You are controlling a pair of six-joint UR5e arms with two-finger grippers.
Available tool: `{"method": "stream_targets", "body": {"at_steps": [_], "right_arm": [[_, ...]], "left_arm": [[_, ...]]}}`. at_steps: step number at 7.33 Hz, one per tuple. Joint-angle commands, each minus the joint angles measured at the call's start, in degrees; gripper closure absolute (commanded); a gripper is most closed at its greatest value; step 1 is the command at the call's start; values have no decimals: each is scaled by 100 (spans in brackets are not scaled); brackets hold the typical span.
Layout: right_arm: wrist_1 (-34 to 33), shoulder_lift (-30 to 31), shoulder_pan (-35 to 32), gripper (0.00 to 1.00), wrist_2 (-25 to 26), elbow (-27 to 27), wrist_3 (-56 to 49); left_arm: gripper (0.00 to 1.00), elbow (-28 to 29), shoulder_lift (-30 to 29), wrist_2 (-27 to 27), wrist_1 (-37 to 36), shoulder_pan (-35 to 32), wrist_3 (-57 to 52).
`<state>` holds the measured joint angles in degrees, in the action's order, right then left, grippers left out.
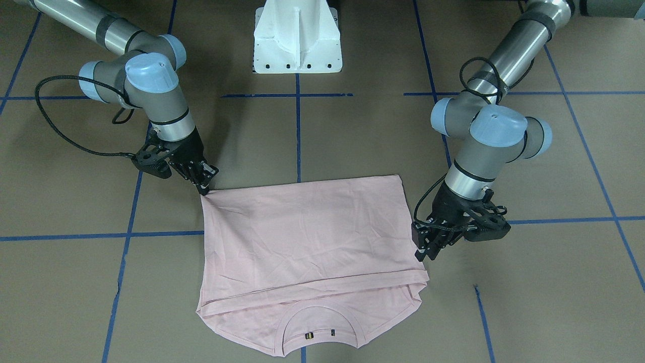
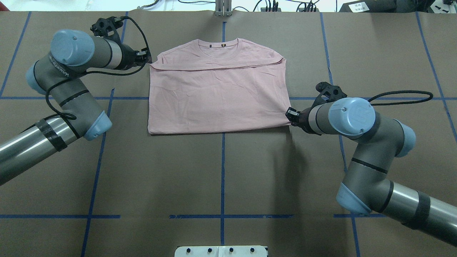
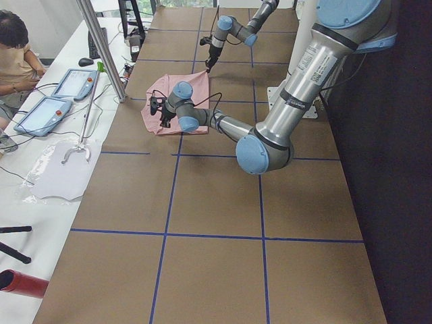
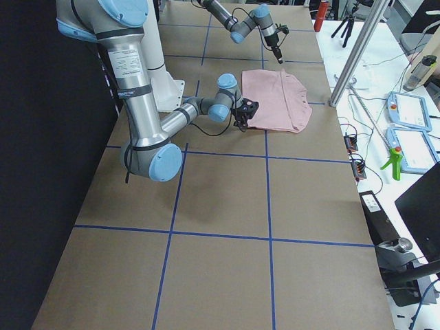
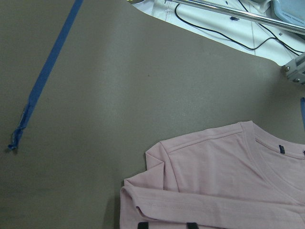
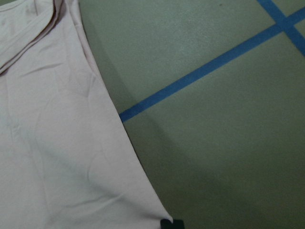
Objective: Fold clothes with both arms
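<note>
The pale pink T-shirt (image 1: 307, 237) lies folded on the brown table, its hem laid up just short of the collar (image 2: 219, 46). Only plain fabric shows; the print is hidden. My left gripper (image 2: 147, 59) is low at the shirt's far left corner, by the folded hem. In the left wrist view (image 5: 167, 225) its fingertips (image 5: 143, 225) stand apart over that edge, so it is open. My right gripper (image 2: 290, 116) is at the near right corner and is shut on the tip of fabric (image 6: 157, 214). In the front-facing view this corner is drawn to a point at the right gripper (image 1: 204, 187).
The white pedestal base (image 1: 297, 40) stands at the robot's side of the table. Blue tape lines (image 2: 222, 171) cross the brown surface. In the left side view a seated person (image 3: 13, 54), tablets (image 3: 40, 111) and a metal pole (image 3: 101, 50) are beyond the far edge.
</note>
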<state>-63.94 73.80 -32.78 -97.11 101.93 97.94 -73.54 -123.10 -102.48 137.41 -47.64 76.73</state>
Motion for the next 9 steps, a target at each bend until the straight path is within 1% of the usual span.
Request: {"method": "stream_targets", "body": {"at_steps": [1, 2, 3, 4, 5, 6, 7, 8, 9], "right_arm": [[91, 755, 0, 100, -491, 1166, -3], [362, 968, -9, 100, -815, 1545, 31], [556, 1248, -9, 100, -1175, 1775, 180], [741, 1408, 0, 100, -1762, 1873, 277], [743, 1705, 9, 100, -2560, 2040, 495], [743, 1995, 218, 100, -3246, 2207, 515], [743, 2094, 403, 100, -3975, 2235, 646], [751, 2078, 909, 100, -4374, 2243, 952], [751, 2051, 1723, 68, -4308, 2209, 1172]], "left_arm": [[62, -2, -3, 0, -3, 0, 9], [62, -2, 5, 0, -12, 0, 192], [62, -11, -3, -9, -21, 9, 211], [62, -11, -3, -9, -21, 9, 255], [62, -80, -12, -9, -47, 18, 281], [62, -212, -3, -18, -73, 18, 281], [62, -230, -12, -26, -74, 18, 281], [62, -326, -21, -26, -91, 18, 281], [62, -397, -21, -96, -100, 18, 290]]}}
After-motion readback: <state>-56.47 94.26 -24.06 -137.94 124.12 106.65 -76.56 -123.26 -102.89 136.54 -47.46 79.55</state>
